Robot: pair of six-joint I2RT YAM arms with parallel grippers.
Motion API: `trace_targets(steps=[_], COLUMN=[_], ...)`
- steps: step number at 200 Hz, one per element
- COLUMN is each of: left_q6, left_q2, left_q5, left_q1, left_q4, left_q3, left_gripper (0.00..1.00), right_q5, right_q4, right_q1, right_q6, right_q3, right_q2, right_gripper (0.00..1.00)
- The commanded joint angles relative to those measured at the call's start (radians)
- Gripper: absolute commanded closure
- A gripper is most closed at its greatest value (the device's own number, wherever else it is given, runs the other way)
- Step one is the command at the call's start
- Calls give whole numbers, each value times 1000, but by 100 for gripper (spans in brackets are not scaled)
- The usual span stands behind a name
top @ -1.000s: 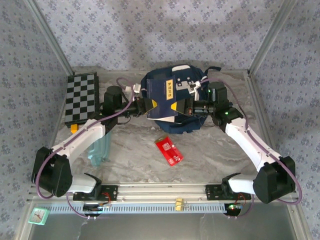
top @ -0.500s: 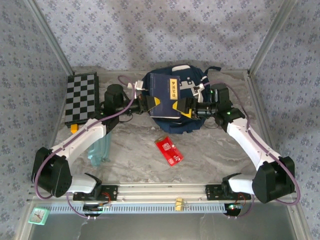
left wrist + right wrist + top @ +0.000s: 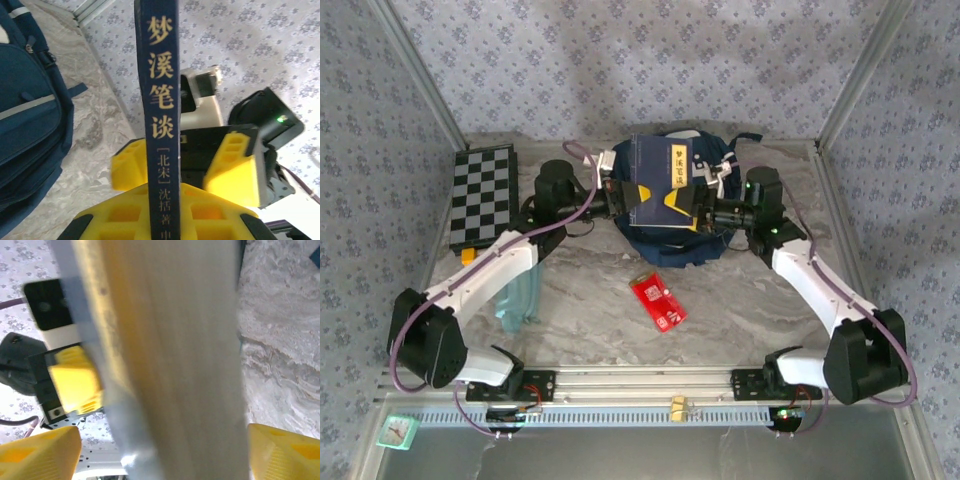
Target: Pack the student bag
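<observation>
The student bag [image 3: 670, 252] is navy blue and lies at the back middle of the table; its striped front pocket [image 3: 30, 115] also shows in the left wrist view. A navy book [image 3: 665, 180] with a yellow corner hangs over the bag between both grippers. My left gripper [image 3: 625, 195] is shut on the book's spine [image 3: 159, 100], its yellow fingers [image 3: 115, 215] pressed to either side. My right gripper [image 3: 702, 205] stands open at the opposite edge. Its fingers [image 3: 232, 165] are set wide apart with gaps around the page edge [image 3: 170, 360].
A black-and-white checkerboard [image 3: 483, 195] lies at the back left. A red packet [image 3: 658, 302] rests on the marble table in front of the bag. A pale blue clear item [image 3: 518, 300] sits under the left arm. Patterned walls and metal posts close in the sides.
My right gripper has opened from shut. The book has straightened and moved back over the bag, and both grippers moved back with it.
</observation>
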Motion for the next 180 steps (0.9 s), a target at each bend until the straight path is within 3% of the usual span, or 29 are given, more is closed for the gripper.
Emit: trace_targets(steps=[1, 34, 89, 126, 136, 156, 180], left_q6=[74, 77, 79, 103, 117, 167, 317], left_q2=[-5, 7, 16, 19, 24, 32, 39], left_q5=[-25, -31, -12, -11, -10, -12, -43], left_q1=[-4, -4, -10, -11, -10, -11, -15], left_q4=[-51, -73, -73, -121, -156, -230, -377], left_q3=[56, 56, 52, 63, 80, 106, 140], left_gripper=[100, 100, 100, 98, 92, 66, 44], right_q5=[-40, -28, -2, 49, 63, 84, 135], right_q4=[59, -2, -43, -210, -246, -311, -470], right_q1=[-25, -34, -31, -41, -47, -66, -112], right_q6=[21, -25, -69, -179, -207, -245, -318], right_q3=[6, 22, 21, 47, 50, 48, 59], right_q2=[-65, -68, -24, -34, -42, -64, -96], right_gripper=[21, 33, 76, 100, 100, 100, 100])
